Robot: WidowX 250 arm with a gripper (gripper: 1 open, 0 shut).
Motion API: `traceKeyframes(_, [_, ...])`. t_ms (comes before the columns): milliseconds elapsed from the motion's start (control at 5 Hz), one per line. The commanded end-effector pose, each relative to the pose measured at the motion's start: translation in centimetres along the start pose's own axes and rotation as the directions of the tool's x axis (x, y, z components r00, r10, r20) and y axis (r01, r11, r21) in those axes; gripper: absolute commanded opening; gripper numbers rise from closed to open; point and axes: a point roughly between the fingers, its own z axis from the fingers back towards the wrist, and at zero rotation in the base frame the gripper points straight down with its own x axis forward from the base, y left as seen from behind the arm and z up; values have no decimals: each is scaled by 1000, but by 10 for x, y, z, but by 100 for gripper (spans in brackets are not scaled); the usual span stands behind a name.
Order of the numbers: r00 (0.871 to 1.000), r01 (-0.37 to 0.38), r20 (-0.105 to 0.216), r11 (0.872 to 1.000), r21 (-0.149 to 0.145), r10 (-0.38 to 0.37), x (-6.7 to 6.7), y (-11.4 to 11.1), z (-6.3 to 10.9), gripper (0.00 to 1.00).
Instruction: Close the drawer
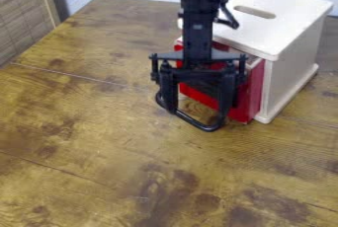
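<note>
Drawer (239, 95): red front nearly flush with pale cabinet (280, 36), I judge almost closed, small push left. Pincer (197, 96): fingers spread wide before the handle (201, 120), holding nothing. Bench (79, 152): wood

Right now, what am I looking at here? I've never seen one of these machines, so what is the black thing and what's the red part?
This is one picture, taken by a camera looking down at a wooden table. The black thing coming in from the top is a robot arm, and at its end is its gripper, a two-fingered hand. Its fingers are spread apart and nothing is held between them. Behind it stands a pale wooden cabinet with a slot in its top. The red part is a drawer sticking out a little from the cabinet's front, with a big black loop handle. The gripper is right in front of the drawer; whether it touches it I cannot tell.
</note>
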Motion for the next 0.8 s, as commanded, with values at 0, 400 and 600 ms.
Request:
traceKeyframes(0, [989,95,119,993,-68,-86,-16,2,56,100])
traceKeyframes(400, [962,243,134,969,-40,-236,-24,17,66,100])
traceKeyframes(600, [963,234,144,972,-36,-226,-24,11,59,100])
